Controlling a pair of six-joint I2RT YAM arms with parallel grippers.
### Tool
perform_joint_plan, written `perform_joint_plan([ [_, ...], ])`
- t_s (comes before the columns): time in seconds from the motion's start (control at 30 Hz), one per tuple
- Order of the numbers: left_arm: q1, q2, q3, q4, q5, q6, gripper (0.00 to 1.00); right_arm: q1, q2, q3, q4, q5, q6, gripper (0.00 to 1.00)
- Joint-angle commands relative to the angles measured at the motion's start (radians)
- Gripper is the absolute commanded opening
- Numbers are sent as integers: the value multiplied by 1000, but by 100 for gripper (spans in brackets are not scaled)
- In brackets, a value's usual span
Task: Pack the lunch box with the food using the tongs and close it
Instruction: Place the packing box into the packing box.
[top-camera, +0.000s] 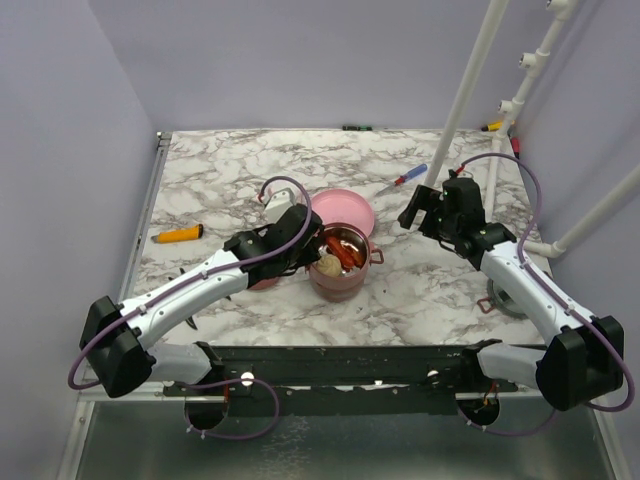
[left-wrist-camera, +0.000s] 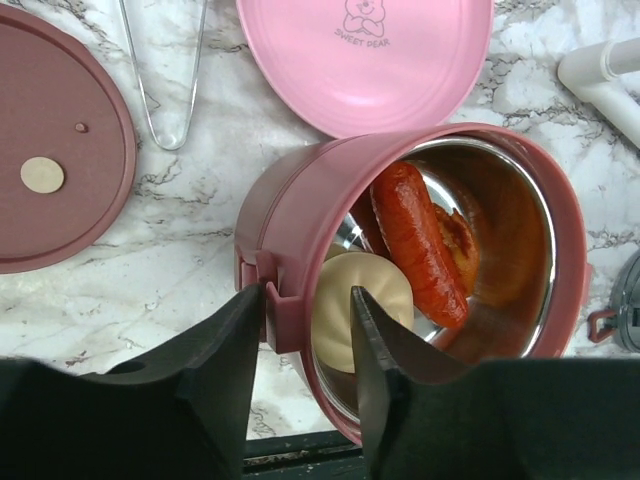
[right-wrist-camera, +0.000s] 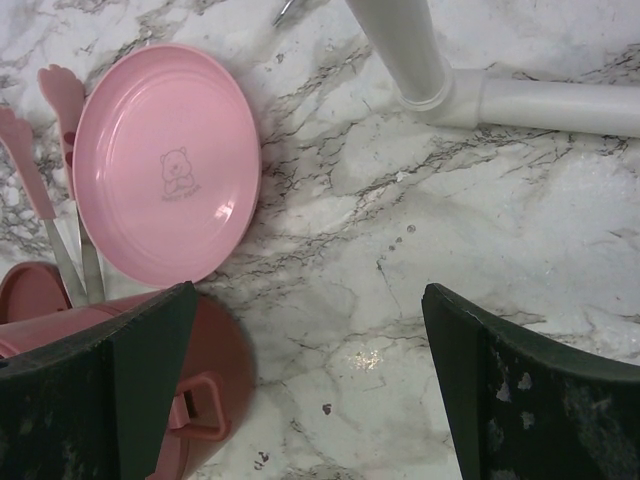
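The left hand (left-wrist-camera: 307, 295) stands part open, astride the near wall of the lunch box (left-wrist-camera: 290, 210). One finger is outside, against the side handle. The other is inside the bowl, with a gap showing between it and the wall.

The left wrist view looks into the box. A red sausage (left-wrist-camera: 415, 240) lies across the steel lining with a browned piece behind it, and a cream ball (left-wrist-camera: 380, 275) sits partly under the inner finger. The same view shows a flat maroon lid (left-wrist-camera: 50, 150) off to the left, the wire end of the tongs (left-wrist-camera: 165, 90) beside it, and the pink plate (left-wrist-camera: 365, 60) just past the box rim. The surface (left-wrist-camera: 180, 290) ends in a dark edge close below the box.

The right hand (right-wrist-camera: 310, 380) is spread wide with nothing in it, over bare marble. Its view alone shows the tongs' pink paddle tips, right against the plate's rim. Open surface runs from the plate to the white pipe (right-wrist-camera: 500, 100).

From above, an orange tool (top-camera: 178, 235) and a screwdriver (top-camera: 403, 182) lie well apart from the box.
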Motion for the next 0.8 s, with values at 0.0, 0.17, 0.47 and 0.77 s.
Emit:
perform_joint_plan([
  [0.0, -8, 8, 72, -52, -42, 45, 46, 2, 9, -11, 10, -27, 0, 99],
  [0.17, -7, 13, 100, -58, -49, 77, 54, 2, 3, -17, 37, -111, -22, 98],
  [0.47, -6, 22, 147, -33, -63, 235, 57, 1, -3, -48, -12, -190, -61, 95],
  [0.77, -1, 99, 192, -17, -93, 467, 57, 2, 70, -146, 24, -414, -42, 81],
])
